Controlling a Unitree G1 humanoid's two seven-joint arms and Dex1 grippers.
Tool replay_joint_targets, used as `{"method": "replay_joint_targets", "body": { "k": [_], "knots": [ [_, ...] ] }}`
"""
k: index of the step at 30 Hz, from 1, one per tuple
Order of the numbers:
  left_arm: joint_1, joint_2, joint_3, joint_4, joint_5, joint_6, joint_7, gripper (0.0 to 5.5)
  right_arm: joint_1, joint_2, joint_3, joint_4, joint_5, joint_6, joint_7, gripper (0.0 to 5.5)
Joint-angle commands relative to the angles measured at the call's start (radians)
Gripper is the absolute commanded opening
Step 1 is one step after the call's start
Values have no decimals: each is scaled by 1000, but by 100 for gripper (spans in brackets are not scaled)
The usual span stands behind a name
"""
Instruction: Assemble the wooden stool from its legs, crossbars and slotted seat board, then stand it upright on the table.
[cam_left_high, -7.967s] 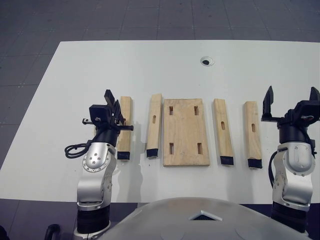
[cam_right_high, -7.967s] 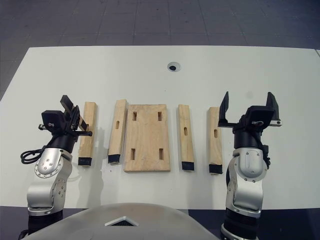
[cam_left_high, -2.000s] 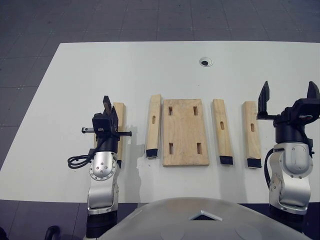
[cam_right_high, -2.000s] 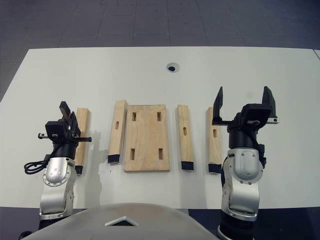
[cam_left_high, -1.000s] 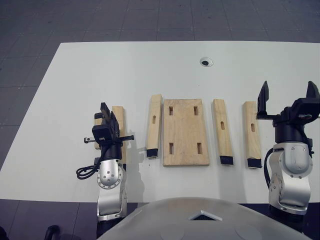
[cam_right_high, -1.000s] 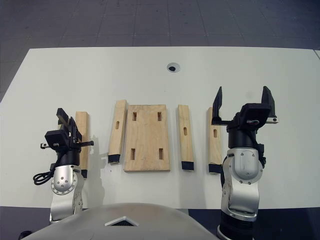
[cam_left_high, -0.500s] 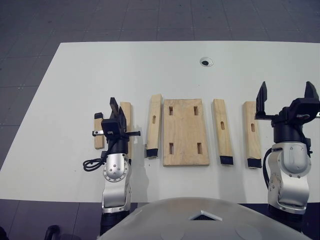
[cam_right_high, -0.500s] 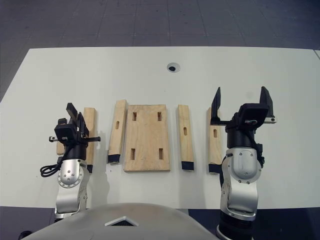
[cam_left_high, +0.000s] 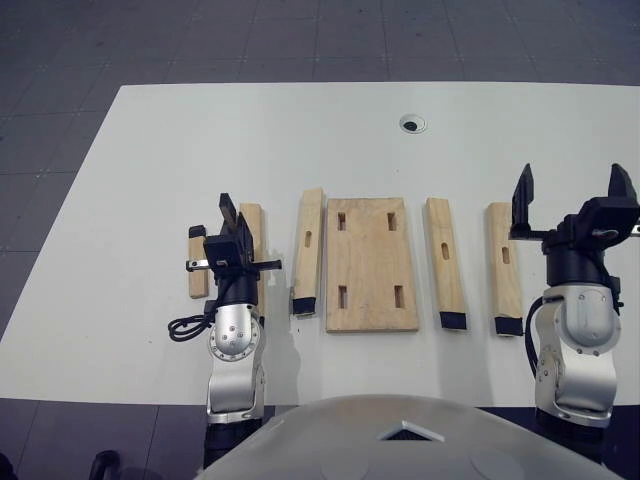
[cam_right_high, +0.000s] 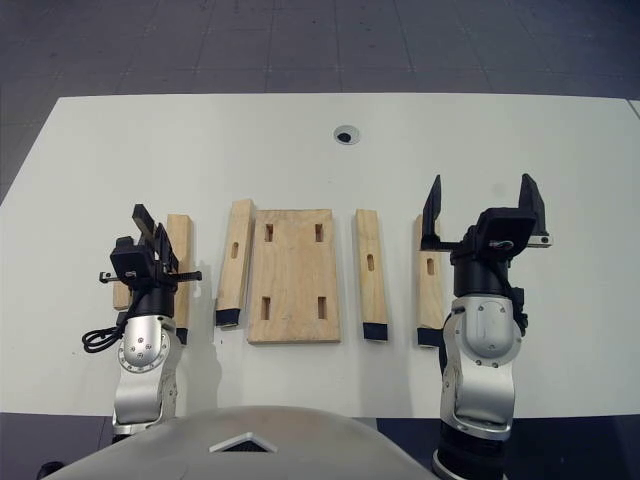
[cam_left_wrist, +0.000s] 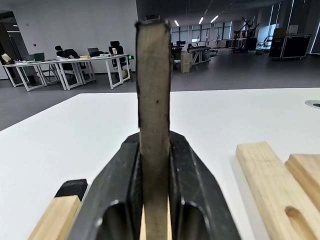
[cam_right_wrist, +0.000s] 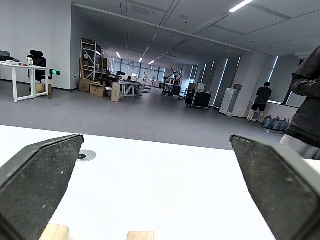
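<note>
At the middle of the table (cam_left_high: 150, 150), the slotted seat board (cam_left_high: 372, 263) lies flat between the inner left leg (cam_left_high: 308, 250) and inner right leg (cam_left_high: 445, 262), all parts parallel, apart and unjoined, a layout that appears meant to keep each within reach. The left gripper (cam_left_high: 233, 218), fingers closed on a thin wooden piece, hangs over the outer left leg (cam_right_high: 183, 250), beside a short piece (cam_left_high: 198, 262), probably a crossbar. The right gripper (cam_left_high: 570, 195), fingers spread wide, stands beside the outer right leg (cam_left_high: 505, 267), seemingly ready to take it.

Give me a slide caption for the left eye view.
Seat board and loose bars lie flat on the table; left gripper shut, right gripper open.
</note>
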Motion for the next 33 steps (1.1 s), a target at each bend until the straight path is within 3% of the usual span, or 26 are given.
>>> {"method": "replay_joint_targets", "body": {
  "k": [1, 14, 33],
  "knots": [
    [6, 5, -2, -3, -13, 25, -15, 124, -2, 5, -3, 8, 0, -8, 3, 540],
    [-11, 13, 32, -23, 3, 68, 14, 337, 3, 7, -2, 3, -2, -9, 1, 540],
    [-254, 143, 190, -432, -256, 495, -121, 337, -2, 14, 4, 17, -11, -14, -2, 540]
  ]
}}
